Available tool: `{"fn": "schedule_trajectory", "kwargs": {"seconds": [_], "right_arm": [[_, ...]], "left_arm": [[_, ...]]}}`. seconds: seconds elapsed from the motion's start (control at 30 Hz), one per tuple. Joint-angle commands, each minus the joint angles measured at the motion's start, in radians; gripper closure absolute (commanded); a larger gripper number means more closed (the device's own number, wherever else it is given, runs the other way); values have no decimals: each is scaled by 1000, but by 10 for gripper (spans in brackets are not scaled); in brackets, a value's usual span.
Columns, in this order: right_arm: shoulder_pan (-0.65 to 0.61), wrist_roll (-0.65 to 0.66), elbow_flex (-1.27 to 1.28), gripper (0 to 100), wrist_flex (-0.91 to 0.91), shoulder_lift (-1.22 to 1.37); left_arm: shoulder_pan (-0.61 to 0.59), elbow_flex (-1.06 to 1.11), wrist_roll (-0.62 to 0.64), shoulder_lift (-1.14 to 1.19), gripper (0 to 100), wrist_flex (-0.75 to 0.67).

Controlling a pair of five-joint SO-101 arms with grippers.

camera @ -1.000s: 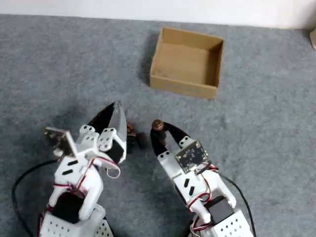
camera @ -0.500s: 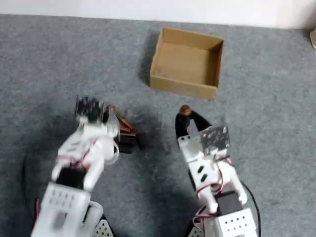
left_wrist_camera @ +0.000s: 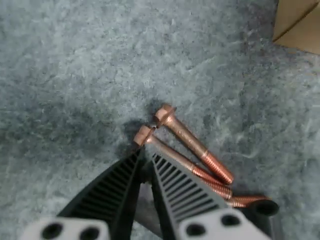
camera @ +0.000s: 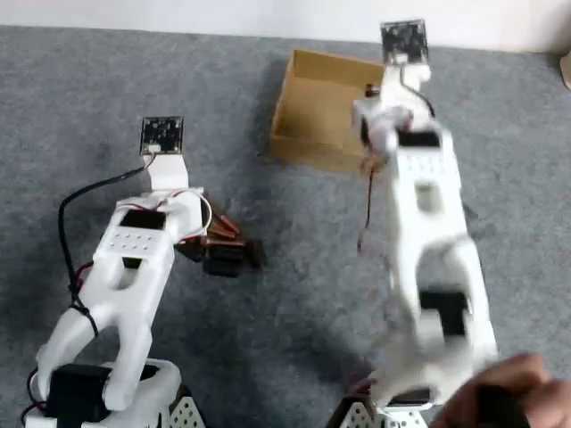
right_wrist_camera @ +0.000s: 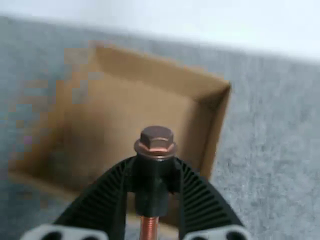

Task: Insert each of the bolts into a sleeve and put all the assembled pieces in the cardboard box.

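The right gripper (right_wrist_camera: pixel 155 167) is clamped on an assembled piece (right_wrist_camera: pixel 156 145): a copper bolt with a hexagonal flanged head seated in a black sleeve, its threaded end poking out below the ribbed black fingers. Within the last second this arm has swung from the near middle of the table, beside the loose parts, out to the far side, and the piece now hangs over the open cardboard box (camera: pixel 321 153). I judge that only the release remains for this one. The left gripper (left_wrist_camera: pixel 143 159) has meanwhile turned down over the loose parts left of centre. Its jaws are almost together with only a thin slit between them, apparently holding nothing, tips just beside the head of one bolt (left_wrist_camera: pixel 185 165). A second bolt (left_wrist_camera: pixel 192 142) lies alongside it, smooth-shanked, threaded at the tip. A loose sleeve (left_wrist_camera: pixel 265 207), a short black tube, lies nearer. Everything rests on fuzzy grey carpet (left_wrist_camera: pixel 75 75); the box is plain matte board with straight walls.
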Motion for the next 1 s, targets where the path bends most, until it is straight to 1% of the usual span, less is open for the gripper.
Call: {"fn": "schedule_trajectory", "kwargs": {"seconds": [0.0,0.17,0.3,0.37,0.53,0.6,0.73,0.87,0.97], "right_arm": [[36,-11,-631,993,202,369],[30,-8,-1211,992,440,691],[13,-5,-1577,980,593,849],[2,-5,-1577,916,656,862],[-1,-6,-1532,630,777,857],[-1,-11,-1532,560,803,834],[-16,-18,-1532,553,891,754],[-70,-109,-1531,553,1035,608],[-111,-157,-1529,553,1035,475]], "left_arm": [[-8,-48,15,4,994,-21],[-8,-50,15,5,994,-21],[-8,-50,15,5,994,-21],[-8,-48,15,5,994,-21],[-8,-48,15,7,994,-21],[-8,-48,15,8,994,-21],[-8,-48,15,8,994,-21],[-13,-44,15,8,994,-51],[-15,-42,15,8,994,-54]]}}
